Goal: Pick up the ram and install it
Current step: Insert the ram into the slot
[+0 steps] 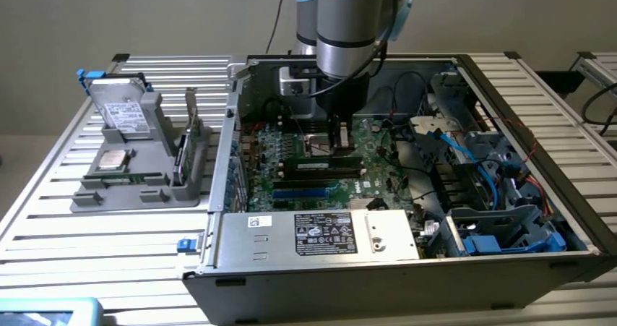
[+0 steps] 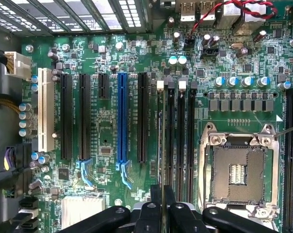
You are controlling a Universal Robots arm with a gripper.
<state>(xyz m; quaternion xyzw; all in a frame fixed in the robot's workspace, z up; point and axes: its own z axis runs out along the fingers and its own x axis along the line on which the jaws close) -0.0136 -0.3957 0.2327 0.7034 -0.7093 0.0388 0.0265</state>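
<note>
Inside the open PC case (image 1: 386,286) you've got the motherboard (image 1: 386,142), a silver power supply (image 1: 318,233) along the near wall, and a mess of cables plus blue drive brackets toward the exterior view's right. The arm reaches straight down into it. The gripper (image 1: 339,147) has its jaws pinched on the top edge of the ram (image 1: 323,165), which hangs level, low over the board.

On the exterior view's left, a grey tray (image 1: 144,196) sits on the slatted table (image 1: 97,232). It holds a hard drive (image 1: 123,113) propped up at the back, a processor chip (image 1: 114,160) lying flat, and an upright card (image 1: 183,152) along its side.

The wrist view fills in the alignment. From there the ram (image 2: 162,145) is edge-on, just a thin line between the black fingertips (image 2: 154,208) of the gripper (image 2: 162,201). It runs along the memory slot farthest from the empty CPU socket (image 2: 238,170), right beside the other memory slots (image 2: 180,141). Can't tell if it's seated or just over the slot. That view also shows the blue expansion slot (image 2: 122,116) and a white one (image 2: 45,116). The exterior view gives you the tray and the case walls.
</note>
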